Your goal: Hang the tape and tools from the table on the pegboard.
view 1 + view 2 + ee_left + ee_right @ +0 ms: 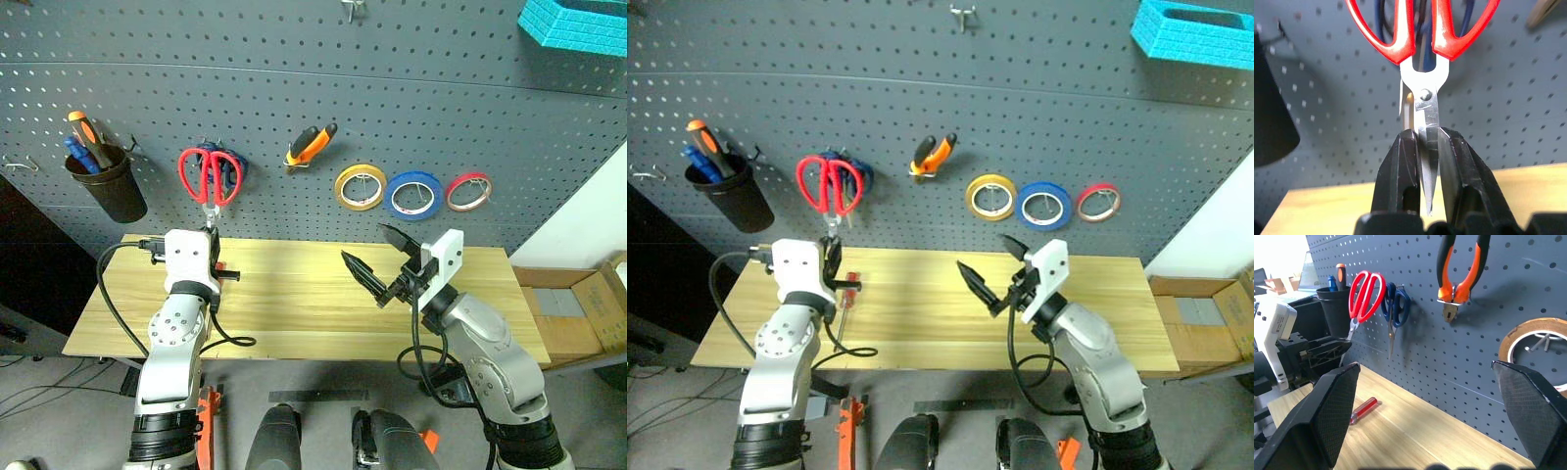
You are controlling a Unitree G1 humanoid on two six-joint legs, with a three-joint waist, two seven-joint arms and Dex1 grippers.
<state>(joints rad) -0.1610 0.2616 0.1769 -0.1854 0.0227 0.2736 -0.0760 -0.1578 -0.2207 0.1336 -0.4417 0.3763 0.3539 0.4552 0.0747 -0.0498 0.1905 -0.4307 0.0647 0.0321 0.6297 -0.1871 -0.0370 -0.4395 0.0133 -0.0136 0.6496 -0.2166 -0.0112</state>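
My left gripper (210,228) is shut on the blades of the red-handled scissors (1422,49), holding them upright with the handles (209,174) against the pegboard (294,78). I cannot tell whether they hang on a hook. The blue tape (412,195) and the orange-and-black pliers (312,144) hang on the board. A red-handled screwdriver (844,291) lies on the table (313,313) beside my left arm. Over the table's middle, my right gripper (362,240) is open and holds nothing.
Blue-handled scissors (1396,306) hang right behind the red ones. A black cup (106,181) with orange and blue tools hangs at the left. Yellow (361,186) and red (468,192) rolls flank the blue tape. A teal basket (573,24) sits top right, cardboard boxes (588,313) beside the table.
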